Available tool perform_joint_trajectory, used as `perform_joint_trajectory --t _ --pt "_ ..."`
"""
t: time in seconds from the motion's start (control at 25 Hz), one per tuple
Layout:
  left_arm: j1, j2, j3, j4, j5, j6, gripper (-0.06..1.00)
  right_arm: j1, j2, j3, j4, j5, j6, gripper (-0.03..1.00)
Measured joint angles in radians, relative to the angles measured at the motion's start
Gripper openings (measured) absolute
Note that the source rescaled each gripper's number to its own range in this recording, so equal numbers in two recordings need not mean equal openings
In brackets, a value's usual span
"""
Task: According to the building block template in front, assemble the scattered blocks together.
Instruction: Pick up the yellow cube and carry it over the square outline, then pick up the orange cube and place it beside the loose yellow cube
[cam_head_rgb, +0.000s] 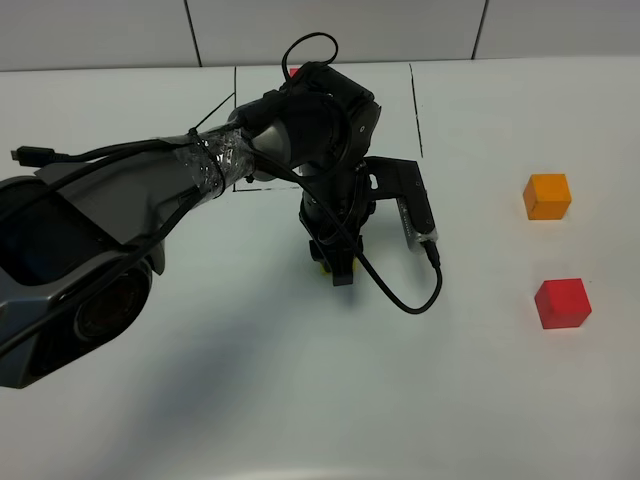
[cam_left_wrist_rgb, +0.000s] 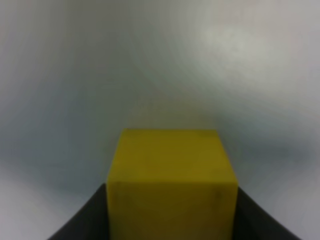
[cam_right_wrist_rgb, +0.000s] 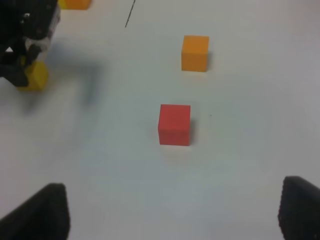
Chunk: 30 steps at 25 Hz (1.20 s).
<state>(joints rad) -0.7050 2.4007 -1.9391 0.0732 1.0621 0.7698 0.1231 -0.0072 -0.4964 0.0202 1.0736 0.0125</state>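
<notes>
We work on a white table (cam_head_rgb: 480, 400); the largest item over it is the left arm (cam_head_rgb: 150, 200), which reaches across the middle and ends in the left claw (cam_head_rgb: 334, 268), pointed down at the surface. The building block template (cam_head_rgb: 294, 72) lies beyond that claw, on the far side of the left arm; the arm covers most of it, so we see only a sliver of red and parts of the black outline (cam_head_rgb: 415, 100). The right claw (cam_right_wrist_rgb: 175, 187) hangs released, its fingers spread wide with nothing between them. Of the scattered blocks, the orange cube (cam_head_rgb: 547, 196) and the red cube (cam_head_rgb: 562, 303) sit well apart from the left claw, out to the side away from its arm, and ahead of the right claw. The yellow cube (cam_left_wrist_rgb: 170, 180) is between the fingers (cam_left_wrist_rgb: 82, 222) of the left claw, which is clenched on it, both inner faces against the cube's sides; we cannot tell whether the cube rests on the table or hangs just clear of it. We judge the step in hand to be the setting down and release of the yellow cube, the base piece of the pattern, with no joining begun. The next move calls for opening the left claw to leave this cube square to the template, with room left beside it for the orange cube and above it for the red cube.
</notes>
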Motion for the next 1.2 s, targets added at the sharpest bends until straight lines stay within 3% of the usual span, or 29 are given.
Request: perform_joint_trajectory --t 0.2,0.36,0.72,1.2 --pt "0.000 0.010 0.000 -0.001 0.000 0.000 0.59 0.000 0.000 0.000 0.000 0.000 0.000 0.71" --pt "0.000 -0.002 0.000 -0.002 0.002 -0.001 0.86 0.000 0.000 0.000 0.000 0.000 0.000 0.71" --pt "0.000 -0.060 0.000 -0.004 0.071 -0.013 0.93 0.000 0.000 0.000 0.000 0.000 0.000 0.71" --pt "0.004 -0.201 0.000 -0.002 0.115 -0.233 0.93 0.000 0.000 0.000 0.000 0.000 0.000 0.71"
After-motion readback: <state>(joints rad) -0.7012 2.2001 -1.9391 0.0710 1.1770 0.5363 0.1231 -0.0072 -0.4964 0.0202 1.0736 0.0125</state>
